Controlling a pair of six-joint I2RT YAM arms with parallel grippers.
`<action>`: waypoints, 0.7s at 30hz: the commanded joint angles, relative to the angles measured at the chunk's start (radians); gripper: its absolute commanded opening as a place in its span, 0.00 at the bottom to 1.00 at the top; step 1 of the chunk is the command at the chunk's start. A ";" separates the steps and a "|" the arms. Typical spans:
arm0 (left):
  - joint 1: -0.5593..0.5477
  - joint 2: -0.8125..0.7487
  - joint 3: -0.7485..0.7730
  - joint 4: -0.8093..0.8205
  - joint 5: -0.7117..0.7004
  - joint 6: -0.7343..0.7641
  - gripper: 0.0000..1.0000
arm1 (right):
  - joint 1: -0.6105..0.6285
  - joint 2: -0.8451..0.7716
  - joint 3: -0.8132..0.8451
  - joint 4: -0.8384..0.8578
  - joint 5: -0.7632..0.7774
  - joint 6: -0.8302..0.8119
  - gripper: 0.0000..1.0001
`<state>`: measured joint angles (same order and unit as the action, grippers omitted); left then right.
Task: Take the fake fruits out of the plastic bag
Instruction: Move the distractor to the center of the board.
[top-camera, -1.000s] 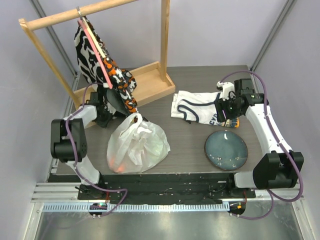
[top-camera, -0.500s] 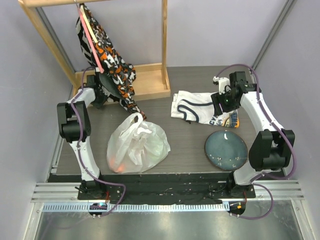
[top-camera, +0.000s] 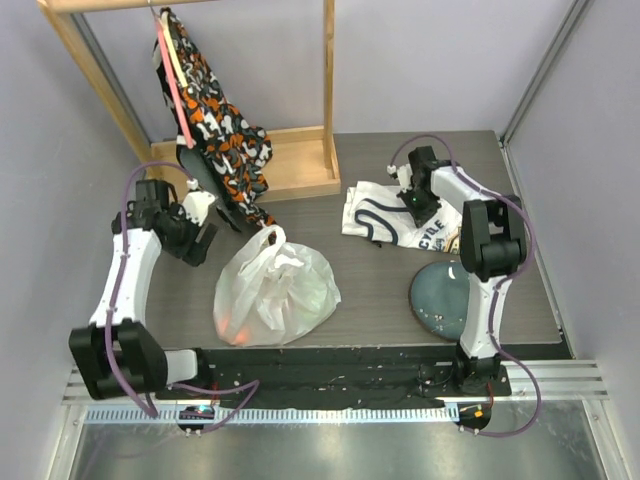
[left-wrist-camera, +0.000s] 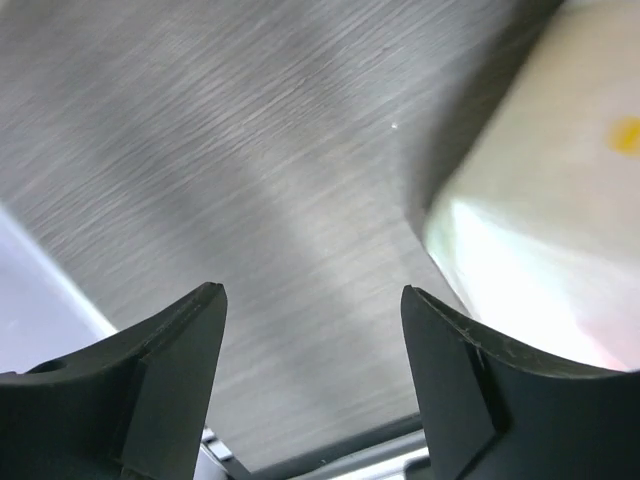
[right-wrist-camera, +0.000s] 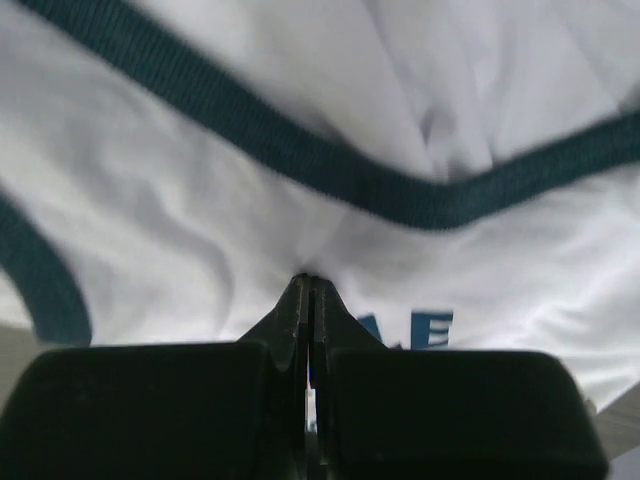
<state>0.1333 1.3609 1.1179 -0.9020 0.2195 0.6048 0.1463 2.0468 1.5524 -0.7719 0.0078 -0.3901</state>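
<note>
Now your left end effector (top-camera: 197, 240) hangs open over the worktop (top-camera: 370, 290), the plastic bag (top-camera: 275, 290) lying at its 4 o'clock; your right end effector (top-camera: 411, 198) is pinched shut on the white shirt (top-camera: 385, 225).

A dark grey wood-grain tabletop (top-camera: 370, 285) fills the middle, evenly lit, with only soft shadows. Plain pale lilac walls (top-camera: 420, 60) stand behind it and to both sides, and a slanting grey metal post (top-camera: 545, 65) rises from its far right corner. A light wooden garment rack (top-camera: 328, 80) stands on its far left part. Past its near edge run a pale slotted rail (top-camera: 330, 413) and a brushed metal plate (top-camera: 330, 452).
</note>
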 joint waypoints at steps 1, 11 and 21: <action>0.008 -0.166 0.002 -0.109 0.053 -0.060 0.77 | 0.013 0.073 0.139 0.103 0.191 0.043 0.01; 0.003 -0.293 0.364 -0.316 0.161 -0.057 0.81 | -0.031 0.458 0.637 0.154 0.384 -0.010 0.01; -0.050 -0.194 0.689 -0.479 0.457 -0.125 0.93 | 0.018 0.175 0.689 0.070 0.053 0.166 0.31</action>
<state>0.1257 1.1225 1.7580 -1.2819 0.4896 0.5499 0.1051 2.5122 2.2467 -0.6304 0.3309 -0.3336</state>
